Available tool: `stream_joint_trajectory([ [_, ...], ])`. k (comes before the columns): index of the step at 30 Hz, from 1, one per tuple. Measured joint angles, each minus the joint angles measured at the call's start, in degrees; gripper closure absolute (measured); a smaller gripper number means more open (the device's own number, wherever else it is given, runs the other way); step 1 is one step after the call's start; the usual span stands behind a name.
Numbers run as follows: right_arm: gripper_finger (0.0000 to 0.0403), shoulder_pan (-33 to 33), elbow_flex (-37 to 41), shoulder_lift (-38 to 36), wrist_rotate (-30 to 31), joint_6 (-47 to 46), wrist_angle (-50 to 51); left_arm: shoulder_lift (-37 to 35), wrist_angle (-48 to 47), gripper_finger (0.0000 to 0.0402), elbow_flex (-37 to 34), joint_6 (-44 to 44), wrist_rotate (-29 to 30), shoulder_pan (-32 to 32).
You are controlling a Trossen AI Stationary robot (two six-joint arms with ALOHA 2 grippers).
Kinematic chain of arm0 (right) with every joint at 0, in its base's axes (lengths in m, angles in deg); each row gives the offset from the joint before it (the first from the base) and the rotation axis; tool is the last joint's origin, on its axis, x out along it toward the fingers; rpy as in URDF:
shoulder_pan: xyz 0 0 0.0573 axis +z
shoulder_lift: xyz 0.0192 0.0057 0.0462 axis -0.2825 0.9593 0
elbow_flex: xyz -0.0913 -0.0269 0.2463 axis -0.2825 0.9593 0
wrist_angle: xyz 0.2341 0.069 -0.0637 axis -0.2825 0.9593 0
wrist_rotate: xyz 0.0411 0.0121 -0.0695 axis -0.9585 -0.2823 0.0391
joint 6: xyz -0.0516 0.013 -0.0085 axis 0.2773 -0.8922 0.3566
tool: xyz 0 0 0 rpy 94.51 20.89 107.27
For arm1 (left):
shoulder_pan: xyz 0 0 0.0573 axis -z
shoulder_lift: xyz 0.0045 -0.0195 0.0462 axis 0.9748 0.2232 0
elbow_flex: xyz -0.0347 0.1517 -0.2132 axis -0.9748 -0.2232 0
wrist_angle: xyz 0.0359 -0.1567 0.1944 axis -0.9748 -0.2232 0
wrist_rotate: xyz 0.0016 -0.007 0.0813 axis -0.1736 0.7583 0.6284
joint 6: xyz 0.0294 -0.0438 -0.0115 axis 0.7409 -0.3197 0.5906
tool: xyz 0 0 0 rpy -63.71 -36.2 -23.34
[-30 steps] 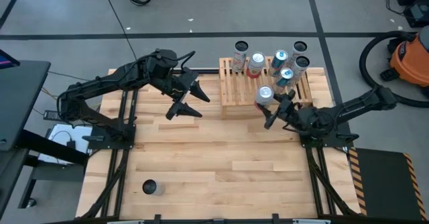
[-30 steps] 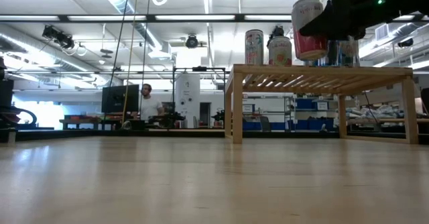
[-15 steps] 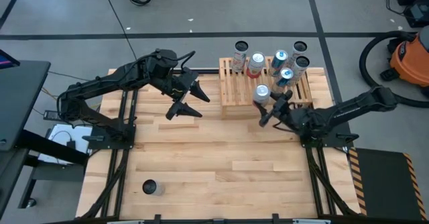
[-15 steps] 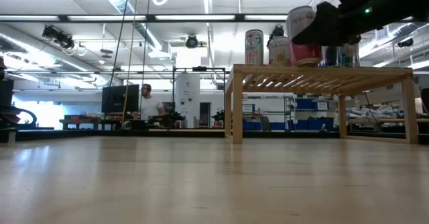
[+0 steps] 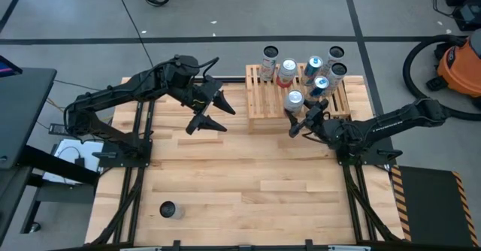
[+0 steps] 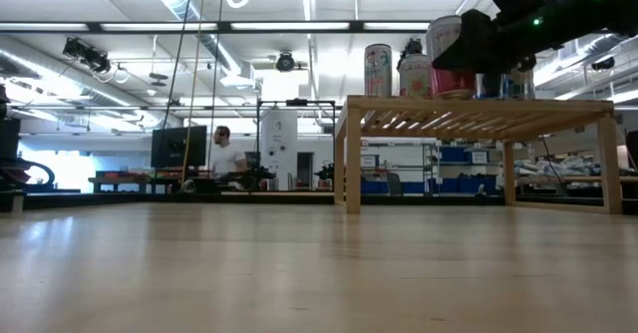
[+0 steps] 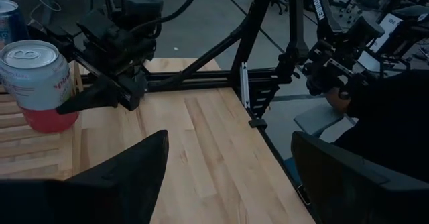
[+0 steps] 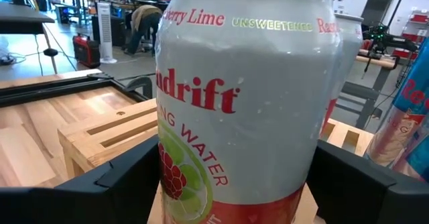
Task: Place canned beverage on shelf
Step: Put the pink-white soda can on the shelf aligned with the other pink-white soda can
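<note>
The right gripper (image 5: 299, 119) has its fingers spread either side of the red-and-white can (image 5: 294, 101), which stands upright on the front part of the shelf (image 5: 263, 101). The left gripper (image 5: 213, 110), fingers parted and empty, hangs left of the shelf.

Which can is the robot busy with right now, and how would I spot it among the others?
Find the shelf, the low light-wood slatted rack at the far side of the table. Several cans stand along its back, but one silver can with a red base stands alone near the front edge. It is the only one with the right hand around it, fingers on both sides.
</note>
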Motion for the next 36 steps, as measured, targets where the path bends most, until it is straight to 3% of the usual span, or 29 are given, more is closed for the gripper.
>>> stream_joint_trajectory([
  [14, 0.0035, -0.01, 0.15, 0.13, 1.13, 0.19, 0.83, 0.0, 0.02, 0.0086, 0.0, -0.08, -0.01, 0.0],
  [28, 0.0034, 0.04, -0.37, -0.04, 1.65, 3.48, -1.95, 0.0, 0.02, 0.0086, 0.0, -0.06, -0.01, 0.0],
  [36, 0.0034, 2.32, -0.44, -2.06, 6.16, 6.74, -3.47, 0.0, 0.0, 0.0086, 0.0, -0.07, 0.0, 0.0],
])
